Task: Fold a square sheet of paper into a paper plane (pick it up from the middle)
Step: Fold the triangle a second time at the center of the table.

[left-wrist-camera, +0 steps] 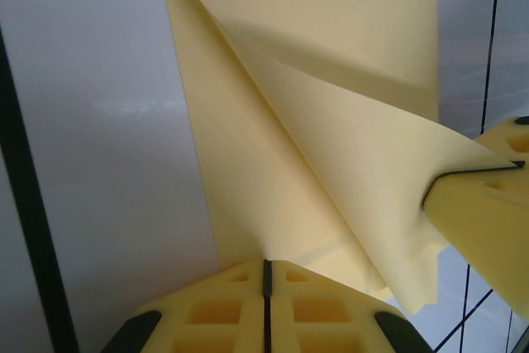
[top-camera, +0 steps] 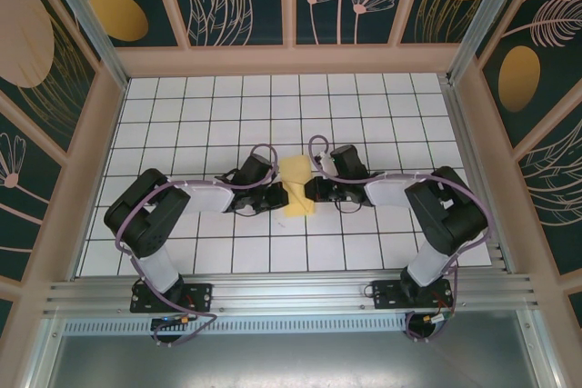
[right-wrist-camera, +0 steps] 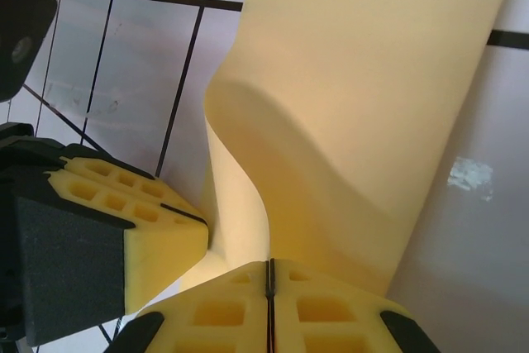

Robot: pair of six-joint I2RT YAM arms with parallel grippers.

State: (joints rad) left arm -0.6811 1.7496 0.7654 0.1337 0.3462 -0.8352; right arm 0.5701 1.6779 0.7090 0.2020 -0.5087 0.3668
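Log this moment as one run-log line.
left gripper: shut on thin yellow paper sheet | right gripper: shut on same sheet | sheet: curled, spanning between both grippers

No legible text, label, brand, number or sign on any surface in these views.

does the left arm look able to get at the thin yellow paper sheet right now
Yes, apparently: the left gripper is shut on an edge of the thin yellow paper sheet, the right gripper pinching alongside.
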